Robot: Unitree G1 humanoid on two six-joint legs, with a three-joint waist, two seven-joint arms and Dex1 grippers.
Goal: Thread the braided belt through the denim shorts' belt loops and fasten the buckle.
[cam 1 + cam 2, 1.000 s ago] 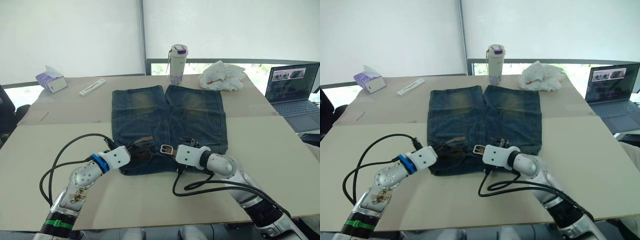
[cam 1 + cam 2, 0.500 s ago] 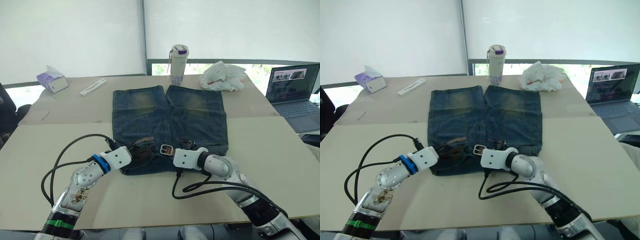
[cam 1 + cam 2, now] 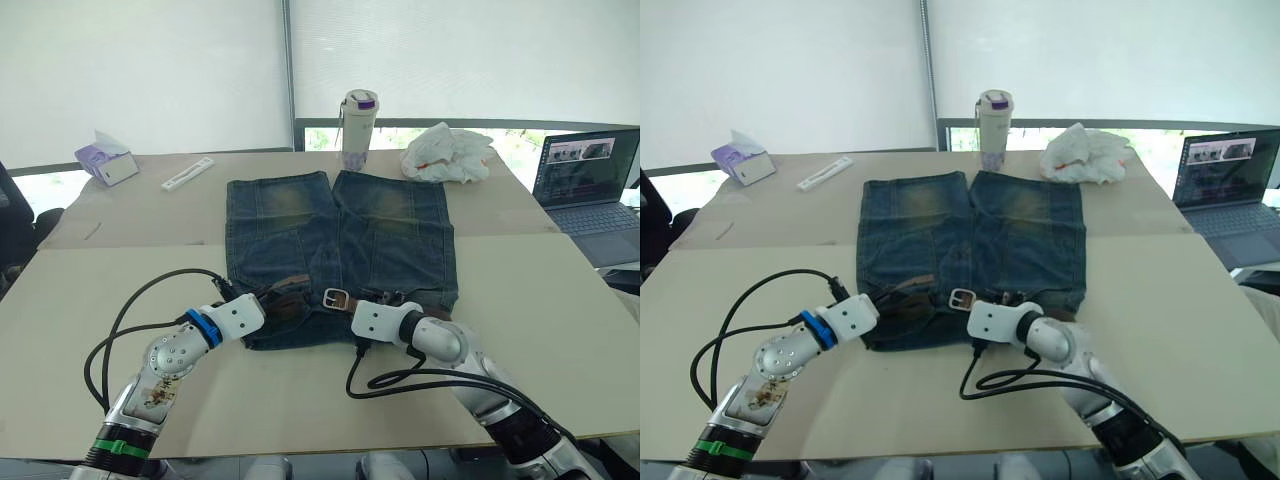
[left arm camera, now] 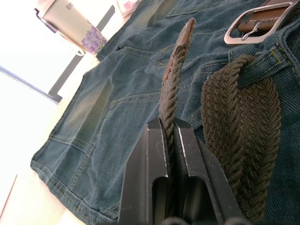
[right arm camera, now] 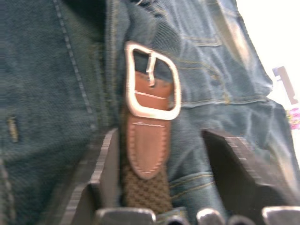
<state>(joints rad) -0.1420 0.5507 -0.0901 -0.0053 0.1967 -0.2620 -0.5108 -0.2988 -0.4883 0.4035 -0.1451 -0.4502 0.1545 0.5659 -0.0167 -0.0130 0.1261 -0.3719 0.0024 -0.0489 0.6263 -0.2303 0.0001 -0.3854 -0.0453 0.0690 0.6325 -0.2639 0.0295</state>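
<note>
Near the table's (image 3: 560, 300) front edge, our left gripper (image 4: 166, 136) pinches the braided belt (image 4: 241, 112) tip while our right gripper (image 5: 161, 154) brackets the buckle (image 5: 151, 80) open-fingered; denim shorts (image 3: 340, 235) threaded, fastening remains.

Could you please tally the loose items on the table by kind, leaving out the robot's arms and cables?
Shorts: 1
Belt: 1
Bottle: 1
Tissue box: 1
Laptop: 1
Crumpled white bag: 1
White flat stick: 1
Total: 7
</note>
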